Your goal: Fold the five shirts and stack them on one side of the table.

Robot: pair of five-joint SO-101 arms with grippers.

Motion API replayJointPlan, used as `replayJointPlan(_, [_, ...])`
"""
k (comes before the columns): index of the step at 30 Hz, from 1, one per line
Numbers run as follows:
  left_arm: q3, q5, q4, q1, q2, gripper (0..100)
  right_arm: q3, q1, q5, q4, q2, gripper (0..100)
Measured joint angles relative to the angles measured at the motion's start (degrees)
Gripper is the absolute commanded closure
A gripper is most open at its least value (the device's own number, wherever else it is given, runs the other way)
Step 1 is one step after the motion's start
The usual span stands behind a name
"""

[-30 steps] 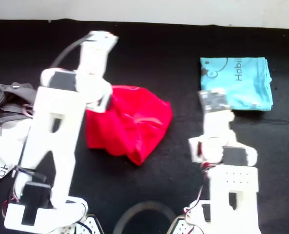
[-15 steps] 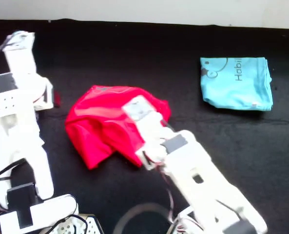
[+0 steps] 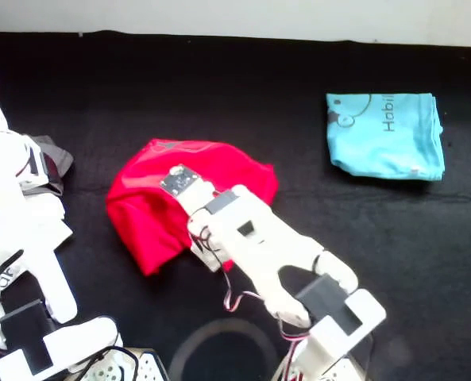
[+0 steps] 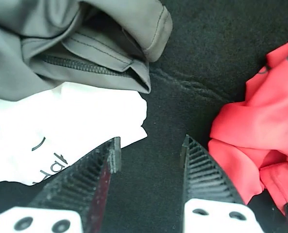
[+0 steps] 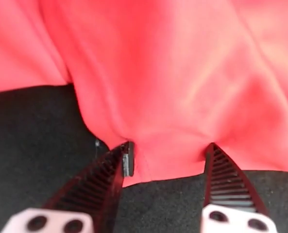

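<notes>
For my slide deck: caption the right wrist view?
Open right gripper over an edge of the red shirt on the black table.

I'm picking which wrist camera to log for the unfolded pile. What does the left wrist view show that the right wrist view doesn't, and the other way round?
Left wrist view's own: a crumpled grey garment lying partly over a white shirt, and the left gripper, open above bare table. Right wrist view's own: the right gripper, open astride the hem of the red shirt. Shared: that red shirt and the black table cover.
</notes>
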Motion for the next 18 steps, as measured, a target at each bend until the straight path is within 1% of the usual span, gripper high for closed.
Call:
replayJointPlan(1, [0.00, 0.00, 0.00, 0.00, 0.18, 79, -0.53, 0.00, 0.00, 0.00, 1.41, 82.7])
replayJointPlan(3, [0.00, 0.00, 0.00, -0.09, 0.18, 79, -1.85, 0.53, 0.00, 0.09, 3.60, 96.0])
replayJointPlan(4, [0.00, 0.00, 0.00, -0.09, 0.18, 79, -2.46, 1.32, 0.00, 0.26, 4.22, 99.8])
replayJointPlan(5, [0.26, 0.00, 0.00, -0.09, 0.18, 79, -3.16, 2.20, 0.00, 0.70, 4.57, 97.8])
replayJointPlan(7, [1.41, 0.00, 0.00, -0.09, 0.18, 79, -4.66, 4.31, -0.09, 1.76, 4.92, 99.5])
replayJointPlan(9, [2.99, 0.00, 0.00, -0.09, 0.18, 79, -5.98, 6.51, -0.09, 3.43, 5.63, 99.1])
replayJointPlan(13, [6.86, 0.00, 0.00, 0.44, 0.18, 79, -10.37, 10.64, 0.00, 9.41, 6.07, 99.1])
replayJointPlan(15, [8.79, 0.09, 0.00, 1.76, 0.18, 79, -13.19, 14.68, 0.00, 13.10, 5.89, 99.1])
replayJointPlan(18, [11.78, 0.00, 0.00, 4.92, 0.18, 79, -19.69, 22.77, 0.09, 17.85, 2.29, 99.1])
